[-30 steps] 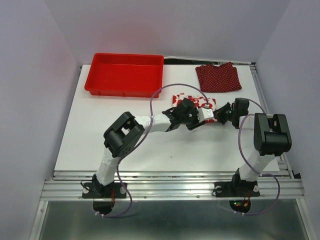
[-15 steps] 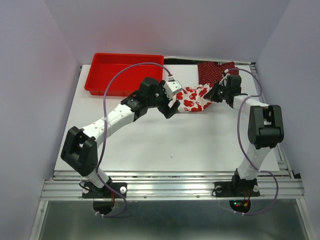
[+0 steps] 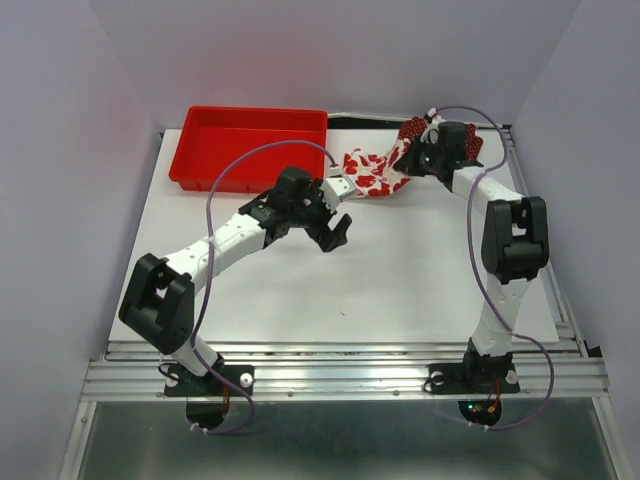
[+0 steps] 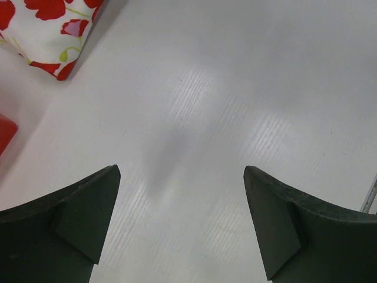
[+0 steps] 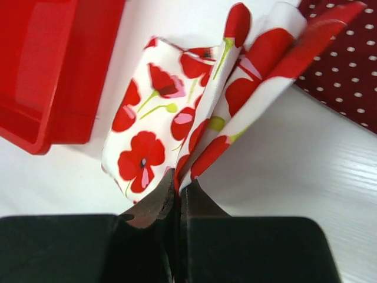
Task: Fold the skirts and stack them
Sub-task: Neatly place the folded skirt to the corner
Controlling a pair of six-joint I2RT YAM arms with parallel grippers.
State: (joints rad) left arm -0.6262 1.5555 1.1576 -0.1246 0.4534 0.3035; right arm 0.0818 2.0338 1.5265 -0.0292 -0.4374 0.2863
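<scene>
The white skirt with red flowers (image 3: 368,174) hangs folded at the back of the table, pinched at one edge by my right gripper (image 3: 420,160), which is shut on it. In the right wrist view its folds (image 5: 177,112) rise from between the closed fingers. The dark red polka-dot skirt (image 3: 470,148) lies at the far right, mostly behind the right arm, and shows at the top right (image 5: 347,65) of the right wrist view. My left gripper (image 3: 335,232) stands open over bare table, just in front of the flowered skirt, whose corner (image 4: 50,29) shows at its top left.
A red plastic tray (image 3: 250,148) stands at the back left, its wall (image 5: 53,76) close beside the flowered skirt. The white table surface (image 3: 350,290) stretches to the near edge. A metal rail (image 3: 340,375) runs along the front.
My left gripper let go of the flowered skirt, opened wide and pulled back toward the table's middle. The right gripper carried the skirt up and back toward the polka-dot skirt.
</scene>
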